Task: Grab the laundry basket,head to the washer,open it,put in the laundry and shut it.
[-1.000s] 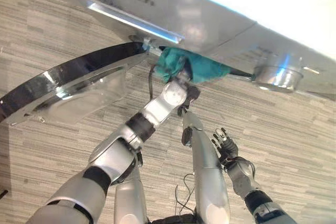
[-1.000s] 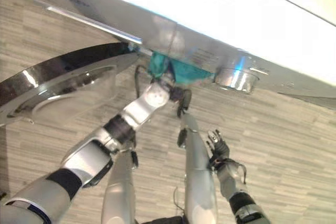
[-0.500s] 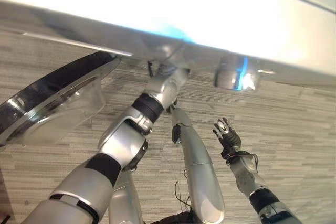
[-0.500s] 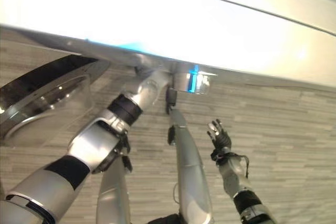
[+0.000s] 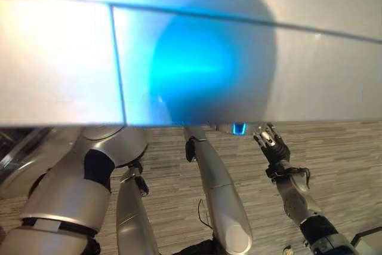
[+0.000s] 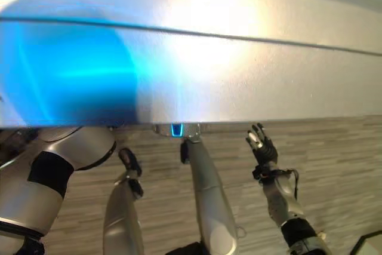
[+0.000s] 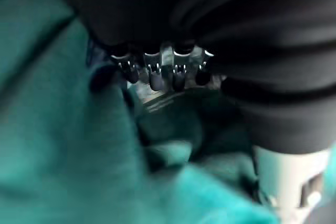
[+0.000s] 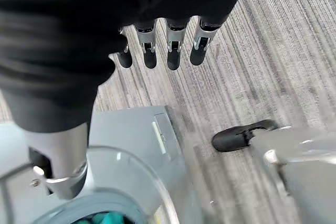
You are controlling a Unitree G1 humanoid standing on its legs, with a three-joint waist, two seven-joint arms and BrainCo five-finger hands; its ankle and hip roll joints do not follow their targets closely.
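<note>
Inside the washer (image 5: 197, 58), left robot hand (image 7: 157, 69) is open amid teal laundry (image 7: 63, 145); right robot hand (image 5: 271, 147) hangs released.

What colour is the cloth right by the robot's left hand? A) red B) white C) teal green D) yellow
C: in the left wrist view, teal green cloth lies all around the left hand, just past its dark-tipped fingers.

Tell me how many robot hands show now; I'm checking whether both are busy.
2. The left hand is amid teal laundry in its wrist view; the right hand is raised open over the floor, by the washer.
</note>
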